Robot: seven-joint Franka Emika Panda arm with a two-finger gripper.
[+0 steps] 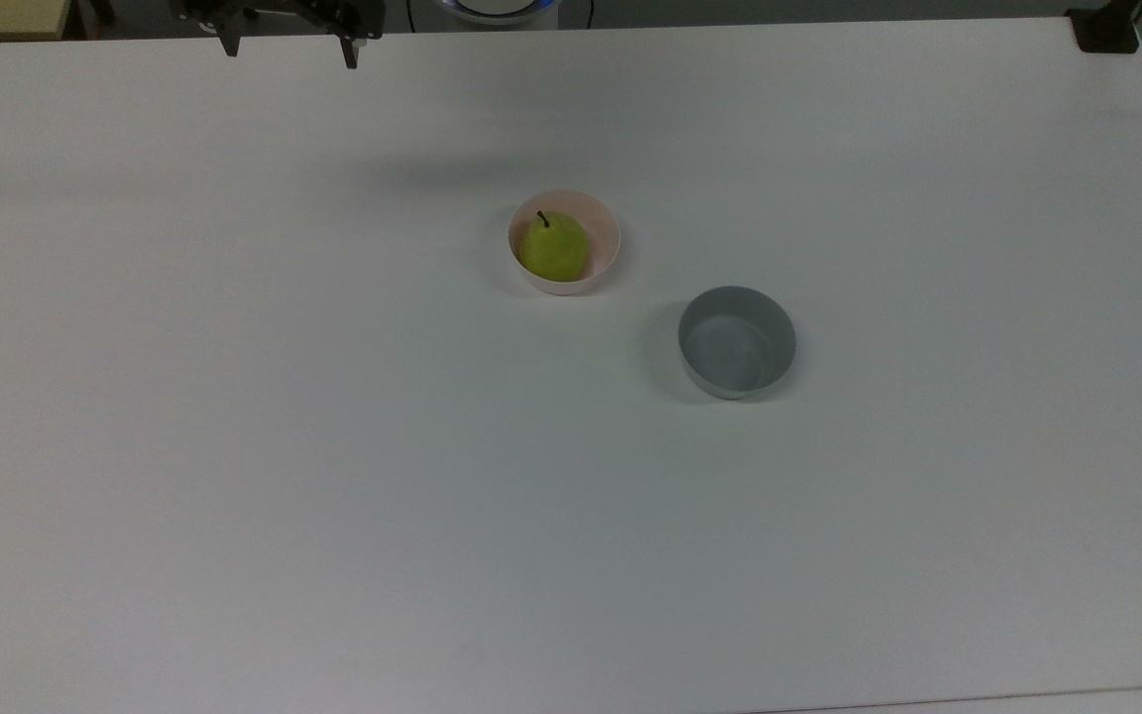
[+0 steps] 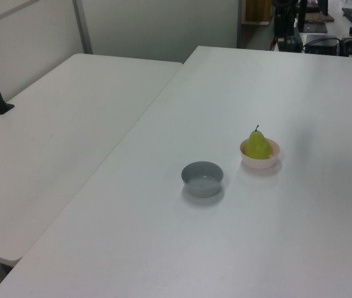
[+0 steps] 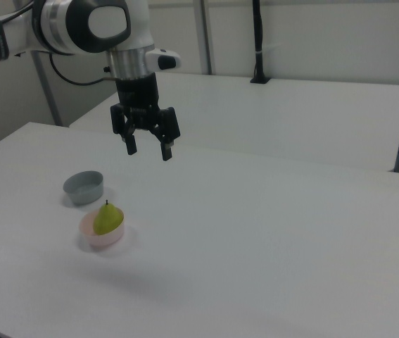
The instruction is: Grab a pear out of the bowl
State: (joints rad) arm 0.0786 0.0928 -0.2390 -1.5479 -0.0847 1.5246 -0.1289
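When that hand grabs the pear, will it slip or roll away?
The pear looks smooth and rounded, so it might slip between the open hand fingers unless gripped at its widest part. It stands stem up in the bowl, whose rim should keep it from rolling far. The small bowl might slide if nudged.

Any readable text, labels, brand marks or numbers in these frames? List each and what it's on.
None readable. The pear, the pink bowl, the grey bowl, the white table and the gripper carry no visible words, numbers or signs.
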